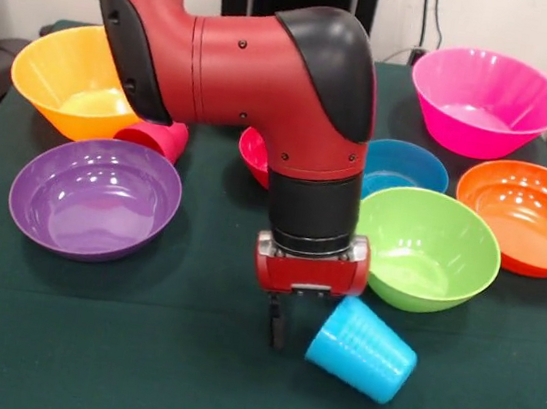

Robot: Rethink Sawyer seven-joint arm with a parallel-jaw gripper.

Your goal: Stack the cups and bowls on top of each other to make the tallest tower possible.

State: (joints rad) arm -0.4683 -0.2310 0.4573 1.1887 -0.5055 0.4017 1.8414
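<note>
The sky-blue cup [363, 350] lies on its side on the green cloth at the front, mouth toward the arm. My gripper [300, 339] hangs just left of it, low over the cloth. One black finger [278, 326] shows left of centre; the other is hidden behind the cup, so the gripper reads as open and holds nothing. The red cup [158, 137] lies on its side against the yellow-orange bowl [63, 76]. The small blue bowl [407, 167] and small red bowl [252, 153] sit behind the arm. No pile stands; these pieces lie apart.
A lime green bowl [429, 247] sits right of the gripper, close behind the blue cup. The orange bowl [532, 216] and pink bowl [487, 100] are at the right. The purple bowl [93, 196] is at the left. The arm hides the table's middle.
</note>
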